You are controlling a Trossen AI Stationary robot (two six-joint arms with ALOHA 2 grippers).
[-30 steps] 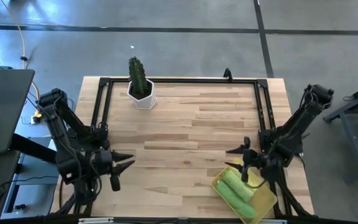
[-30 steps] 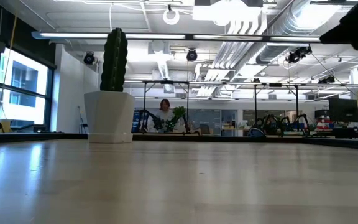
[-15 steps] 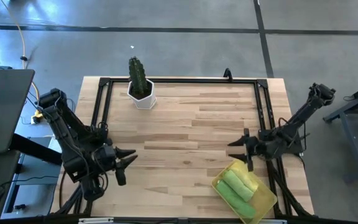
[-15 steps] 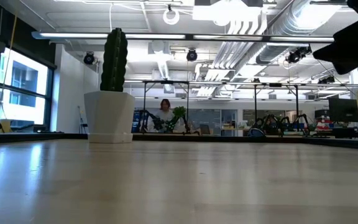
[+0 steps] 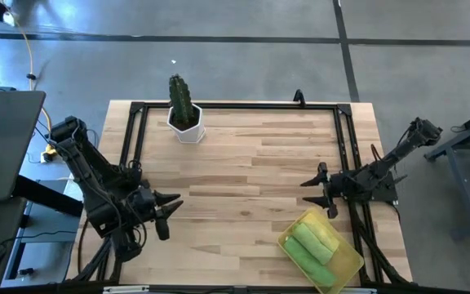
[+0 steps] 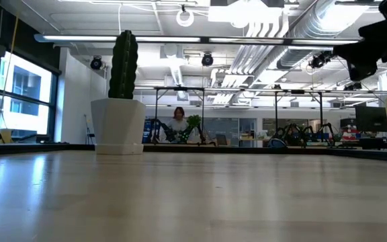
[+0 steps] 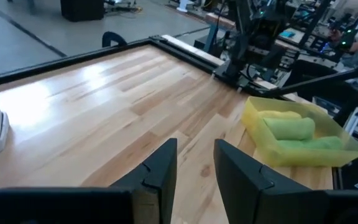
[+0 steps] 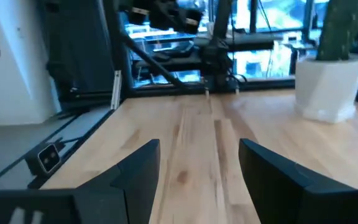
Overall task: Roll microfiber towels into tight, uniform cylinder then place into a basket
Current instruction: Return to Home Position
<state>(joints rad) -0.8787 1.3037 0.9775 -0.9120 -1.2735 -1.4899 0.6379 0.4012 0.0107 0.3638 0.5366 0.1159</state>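
The basket [image 5: 351, 260], a translucent yellow tray, stands at the table's near right corner. Three rolled microfiber towels lie in it side by side: a yellow one [image 7: 279, 115] and two lime green ones [image 7: 291, 129] [image 7: 321, 143]. My right gripper [image 5: 317, 192] hangs open just beyond the basket's far side, pointing level toward the table's left, with nothing between its fingers [image 8: 138, 171]. My left gripper [image 5: 171, 216] stands open over the table's near left part and points toward the basket, also empty.
A white hexagonal pot with a cactus [image 5: 184, 118] stands at the far left of the table. A black frame [image 5: 235, 106] runs along the table's edges. Bare wood [image 5: 243, 180] lies between the two grippers. Beyond the table the low view shows a person [image 6: 178, 121].
My right gripper has drawn back from above the basket toward the table's far edge and turned level, staying open. My left gripper has drifted a little toward the table's right. The towels and the basket have kept still.
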